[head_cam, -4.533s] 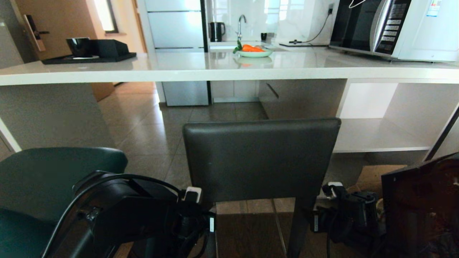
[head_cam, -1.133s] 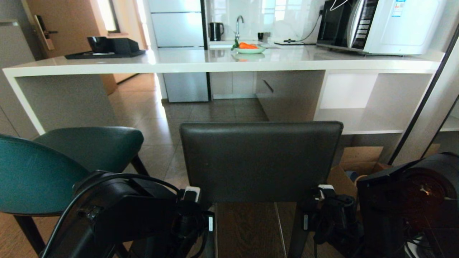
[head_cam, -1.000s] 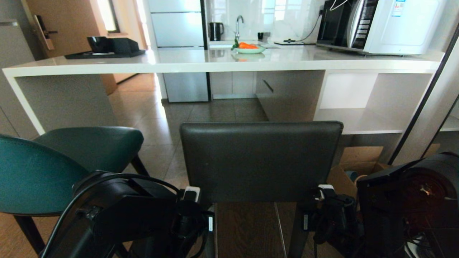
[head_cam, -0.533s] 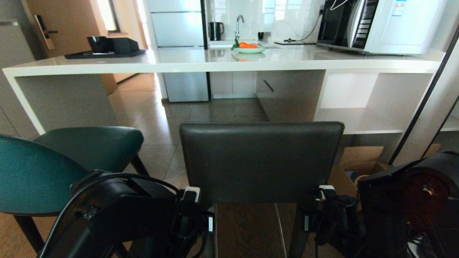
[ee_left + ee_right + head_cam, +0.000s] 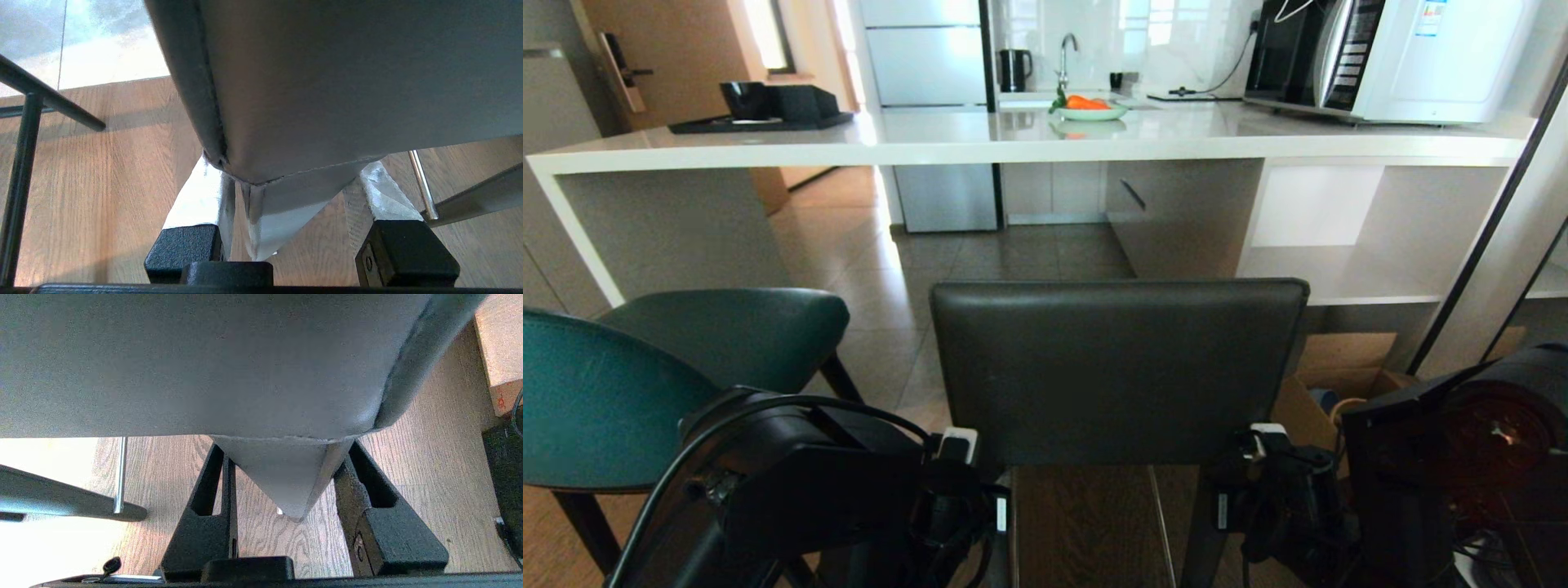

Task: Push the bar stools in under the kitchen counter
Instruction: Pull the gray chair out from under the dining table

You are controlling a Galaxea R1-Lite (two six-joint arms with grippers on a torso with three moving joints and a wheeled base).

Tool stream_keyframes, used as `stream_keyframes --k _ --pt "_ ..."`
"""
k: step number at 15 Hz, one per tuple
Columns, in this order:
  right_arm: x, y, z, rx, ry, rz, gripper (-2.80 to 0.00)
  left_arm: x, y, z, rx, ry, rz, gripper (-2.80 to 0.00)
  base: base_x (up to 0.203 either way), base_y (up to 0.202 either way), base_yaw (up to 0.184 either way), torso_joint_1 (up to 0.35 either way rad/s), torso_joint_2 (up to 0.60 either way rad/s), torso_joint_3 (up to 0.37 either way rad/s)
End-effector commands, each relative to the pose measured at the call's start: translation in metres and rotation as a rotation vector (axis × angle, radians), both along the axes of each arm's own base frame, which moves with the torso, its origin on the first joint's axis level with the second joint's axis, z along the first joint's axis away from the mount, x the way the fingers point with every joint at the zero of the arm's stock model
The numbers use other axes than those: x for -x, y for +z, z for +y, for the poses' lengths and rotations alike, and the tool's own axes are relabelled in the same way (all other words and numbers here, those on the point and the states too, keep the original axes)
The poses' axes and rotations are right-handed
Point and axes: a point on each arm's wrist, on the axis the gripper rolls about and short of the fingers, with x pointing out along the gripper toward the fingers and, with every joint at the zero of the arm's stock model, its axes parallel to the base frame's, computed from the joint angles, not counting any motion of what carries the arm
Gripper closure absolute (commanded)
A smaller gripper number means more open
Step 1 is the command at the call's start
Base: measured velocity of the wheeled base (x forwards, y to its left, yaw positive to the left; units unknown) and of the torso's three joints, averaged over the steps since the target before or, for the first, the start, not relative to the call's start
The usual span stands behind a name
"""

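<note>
both claws, left gripper [image 5: 286, 212] and right gripper [image 5: 286, 486], pinch the grey stool's [image 5: 1117, 367] rear posts under the backrest, probably for a straight push toward the counter [image 5: 1013, 139] at 12 o'clock, teal stool [image 5: 645, 384] at 9.

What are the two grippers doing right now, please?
Left gripper: closed on the grey stool's rear leg.
Right gripper: closed on its other rear leg.
</note>
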Motion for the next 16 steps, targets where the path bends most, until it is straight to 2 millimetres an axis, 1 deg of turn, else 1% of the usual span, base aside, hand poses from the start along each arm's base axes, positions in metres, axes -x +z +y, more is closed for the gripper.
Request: stream_keyframes --k 1,4,5,6,7,9,11,13,15,16 --pt "0.000 0.001 0.000 -0.003 -0.002 -0.009 0.00 0.000 0.004 0.000 0.011 0.004 -0.014 0.00 0.000 0.000 0.000 0.000 0.00 0.000" --pt "0.000 0.001 0.000 -0.002 -0.004 -0.010 0.00 -0.002 0.011 -0.002 0.022 0.004 -0.037 0.00 0.000 0.000 0.000 0.000 0.00 0.000" --pt "0.000 -0.001 0.000 0.002 -0.003 -0.003 -2.80 0.000 0.010 -0.003 0.013 -0.006 -0.032 0.00 0.000 0.000 0.000 0.000 0.00 0.000" --pt "0.000 -0.001 0.000 0.003 -0.006 -0.004 -2.80 0.003 0.008 -0.001 -0.022 -0.016 -0.028 -2.80 0.000 0.000 0.000 0.000 0.00 0.000" --pt "-0.001 0.000 0.000 0.002 -0.011 -0.010 -2.80 0.005 0.008 0.001 -0.040 -0.018 -0.026 -2.80 0.000 0.000 0.000 0.000 0.00 0.000" --pt "0.000 0.000 0.000 0.000 -0.013 -0.006 -2.80 0.002 0.015 0.000 -0.008 -0.004 -0.044 -2.80 0.000 0.000 0.000 0.000 0.00 0.000" --pt "0.001 0.001 0.000 -0.004 -0.013 -0.006 -2.80 0.004 0.014 0.000 -0.009 -0.009 -0.035 -2.80 0.000 0.000 0.000 0.000 0.00 0.000" --pt "0.011 0.003 -0.003 0.000 0.002 0.022 -2.80 0.013 0.013 0.004 -0.023 -0.019 -0.009 -2.80 0.000 0.000 0.000 0.000 0.00 0.000" --pt "0.025 0.008 -0.008 0.000 0.010 0.052 -2.80 0.026 0.008 0.013 -0.035 -0.016 0.051 -2.80 0.000 0.000 0.000 0.000 0.00 0.000" --pt "0.032 0.015 -0.011 -0.026 0.016 0.061 -2.80 0.031 0.014 0.017 -0.003 -0.020 0.068 -2.80 0.000 0.000 0.000 0.000 0.00 0.000"
